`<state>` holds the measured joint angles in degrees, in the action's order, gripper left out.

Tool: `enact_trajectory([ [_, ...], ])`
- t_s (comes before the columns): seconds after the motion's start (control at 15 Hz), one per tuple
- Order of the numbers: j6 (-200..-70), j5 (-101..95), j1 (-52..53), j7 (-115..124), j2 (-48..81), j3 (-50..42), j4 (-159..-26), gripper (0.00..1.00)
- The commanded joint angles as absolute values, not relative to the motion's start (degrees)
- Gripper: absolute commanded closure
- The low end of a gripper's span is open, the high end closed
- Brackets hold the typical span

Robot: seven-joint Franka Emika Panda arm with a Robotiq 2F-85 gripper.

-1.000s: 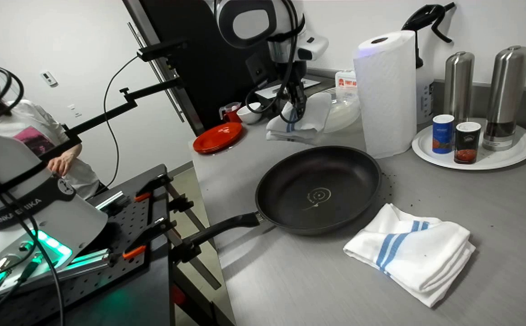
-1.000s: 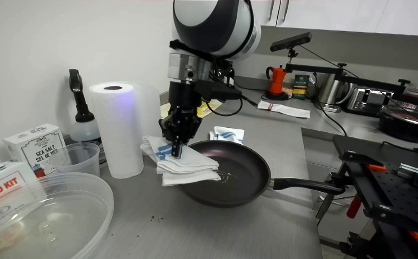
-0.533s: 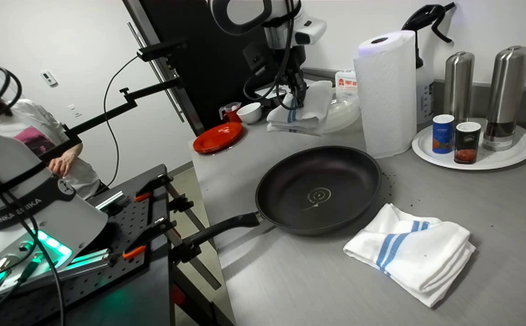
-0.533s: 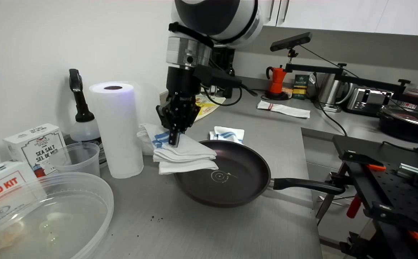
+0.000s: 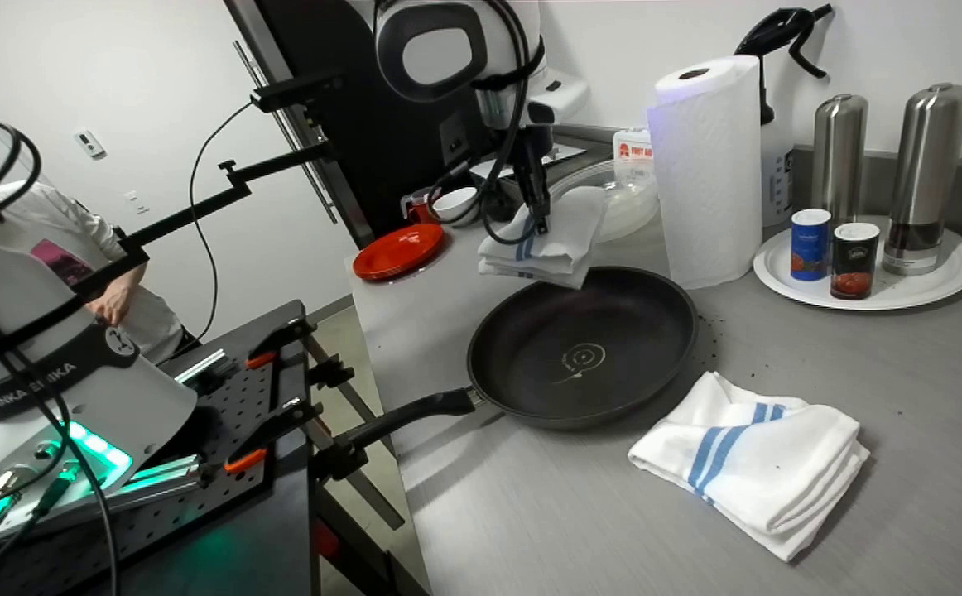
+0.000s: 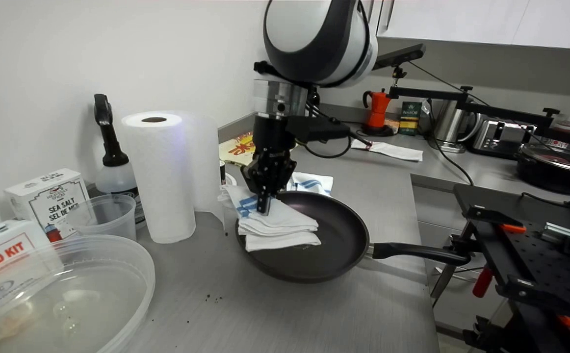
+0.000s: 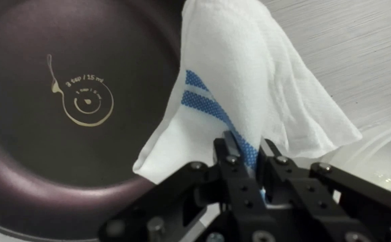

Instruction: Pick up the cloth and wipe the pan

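The white dish towel [image 7: 242,84] in your black gripper [image 7: 247,144] has paired blue stripes, the second towel [image 5: 758,463] on your grey countertop [image 5: 547,513] matches, and your black frying pan [image 7: 84,141] shows pale gold rings.

Even light, violet-tinted on the paper towel roll [image 6: 160,177], brightens both exterior views. In an exterior view, green glows at the robot base [image 5: 121,399] and the pan handle [image 5: 419,411] softly shadows the desk [image 5: 514,513]. In the wrist view, the pan [image 7: 81,141] carries a reddish sheen and the gripper [image 7: 248,144] partly blurs.
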<state>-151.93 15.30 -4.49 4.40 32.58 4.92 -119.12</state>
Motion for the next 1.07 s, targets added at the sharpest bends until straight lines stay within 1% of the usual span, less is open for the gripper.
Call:
enact_trajectory([
  [0.0,-158.40,17.69,-3.25,7.85,36.03,4.61,-120.51,0.96],
  [0.27,-164.97,18.52,-0.75,13.50,41.95,4.18,-119.75,0.96],
  [0.53,-166.03,18.39,0.07,16.91,46.40,4.06,-117.86,0.96],
  [1.0,-164.96,18.55,-1.46,17.52,46.13,4.12,-117.06,0.96],
])
